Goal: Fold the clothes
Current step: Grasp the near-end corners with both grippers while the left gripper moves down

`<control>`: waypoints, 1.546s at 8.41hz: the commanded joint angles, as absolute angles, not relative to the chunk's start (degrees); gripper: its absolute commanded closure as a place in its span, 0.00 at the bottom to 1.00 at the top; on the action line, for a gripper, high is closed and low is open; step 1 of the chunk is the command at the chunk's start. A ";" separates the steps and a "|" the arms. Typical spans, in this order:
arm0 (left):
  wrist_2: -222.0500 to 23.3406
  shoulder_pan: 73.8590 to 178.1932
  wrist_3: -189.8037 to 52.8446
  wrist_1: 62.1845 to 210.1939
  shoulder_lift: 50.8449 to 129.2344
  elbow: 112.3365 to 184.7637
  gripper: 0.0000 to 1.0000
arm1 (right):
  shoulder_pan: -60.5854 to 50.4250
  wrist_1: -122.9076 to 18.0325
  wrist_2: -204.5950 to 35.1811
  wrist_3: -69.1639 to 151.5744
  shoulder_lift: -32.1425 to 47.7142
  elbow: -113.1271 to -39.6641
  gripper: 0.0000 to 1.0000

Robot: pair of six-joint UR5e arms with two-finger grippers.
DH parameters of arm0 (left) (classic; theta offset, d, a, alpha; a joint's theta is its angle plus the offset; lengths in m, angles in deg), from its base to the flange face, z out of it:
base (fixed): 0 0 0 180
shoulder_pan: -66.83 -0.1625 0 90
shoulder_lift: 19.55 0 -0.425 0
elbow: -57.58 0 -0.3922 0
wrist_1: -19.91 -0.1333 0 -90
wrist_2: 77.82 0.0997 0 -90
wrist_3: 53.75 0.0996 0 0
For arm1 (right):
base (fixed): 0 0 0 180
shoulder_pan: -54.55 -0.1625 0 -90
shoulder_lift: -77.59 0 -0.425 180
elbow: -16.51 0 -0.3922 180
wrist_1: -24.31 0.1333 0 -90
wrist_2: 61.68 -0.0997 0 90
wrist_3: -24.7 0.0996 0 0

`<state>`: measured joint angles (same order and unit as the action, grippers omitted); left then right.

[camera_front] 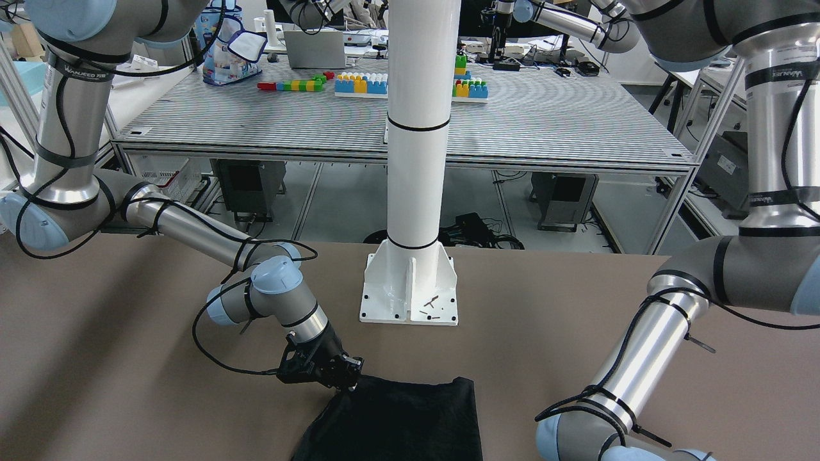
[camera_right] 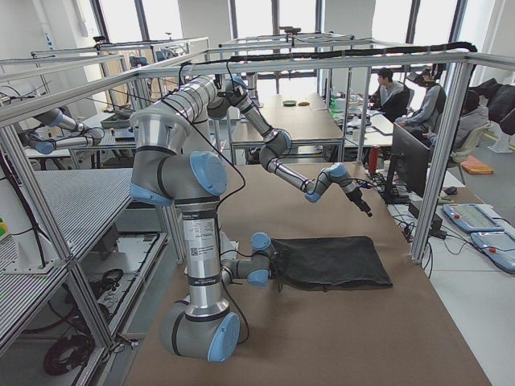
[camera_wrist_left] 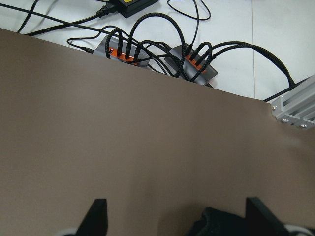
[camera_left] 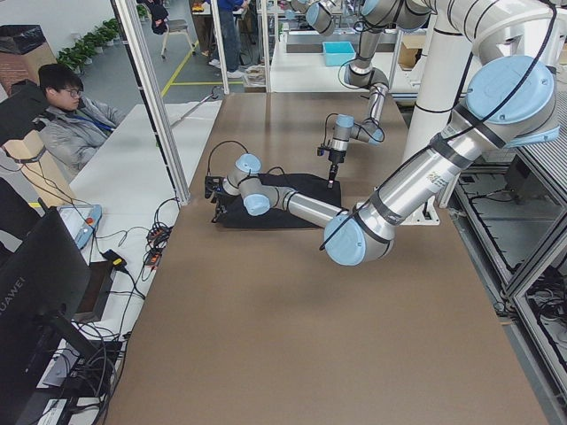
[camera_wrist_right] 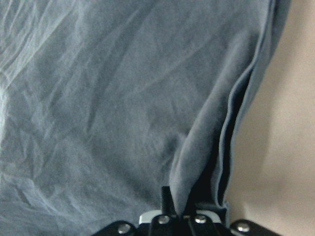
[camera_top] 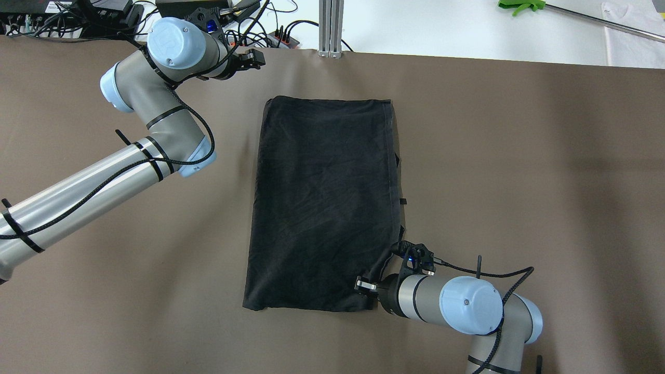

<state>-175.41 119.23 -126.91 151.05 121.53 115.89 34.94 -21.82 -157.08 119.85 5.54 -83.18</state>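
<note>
Overhead exterior: my right claw (camera_top: 367,286) pinches the garment (camera_top: 322,202) by its near corner; its length runs toward my wide left claw (camera_top: 257,57).

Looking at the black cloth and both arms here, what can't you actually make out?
The clothes: lower part cut off by the front-facing view's bottom edge.
The right gripper: in its wrist view, fabric covers the jaws' tips, so the bite depth is hidden.
The left gripper: its wrist view shows only finger stubs at the bottom edge.
Layer count: the top layer hides it overhead.
</note>
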 commanded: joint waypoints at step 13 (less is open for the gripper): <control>-161.49 83.44 -157.46 152.80 86.10 160.94 0.00 | 34.25 -20.52 -157.22 118.66 5.26 -87.90 1.00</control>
<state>-162.74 85.07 -157.40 152.72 86.69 161.11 34.50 -20.53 -157.23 118.67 5.26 -87.90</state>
